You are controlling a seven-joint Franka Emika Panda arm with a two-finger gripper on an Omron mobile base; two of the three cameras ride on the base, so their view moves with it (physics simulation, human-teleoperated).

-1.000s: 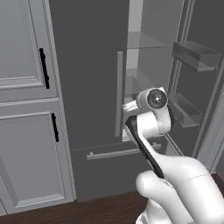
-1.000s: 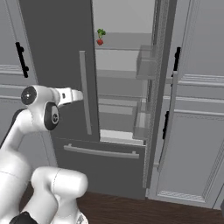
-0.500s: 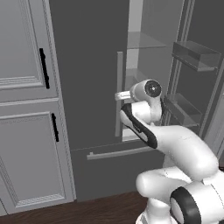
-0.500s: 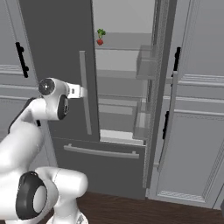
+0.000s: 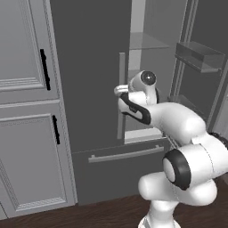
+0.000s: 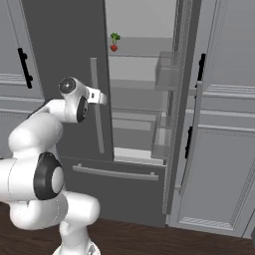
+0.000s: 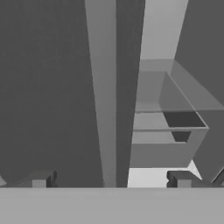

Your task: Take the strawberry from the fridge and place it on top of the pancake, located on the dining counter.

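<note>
The strawberry (image 6: 114, 48), small and red with a green top, sits on an upper glass shelf inside the fridge (image 6: 60, 45). The fridge's right door stands open and its left door (image 5: 89, 67) is shut. My gripper (image 6: 103, 98) is at the left door's long bar handle (image 6: 97, 109), well below the strawberry and to its left. In the hand view the gripper (image 7: 111, 180) is open, with the handle (image 7: 103, 87) running up between its fingertips (image 7: 41, 179), not clamped. The left base view shows the gripper (image 5: 119, 91) against that handle (image 5: 121, 111). The pancake and the dining counter are out of view.
The open right door carries clear bins (image 6: 167, 74) (image 5: 200, 55). The bottom drawer has a bar handle (image 6: 114, 173). Light grey paneled cabinets with black handles flank the fridge on the left (image 5: 26, 89) and on the right (image 6: 224, 149). The floor is dark wood.
The arm has stretched forward, carrying the gripper from short of the fridge up to the left door's handle. The jaws stay open. The strawberry has not moved.
</note>
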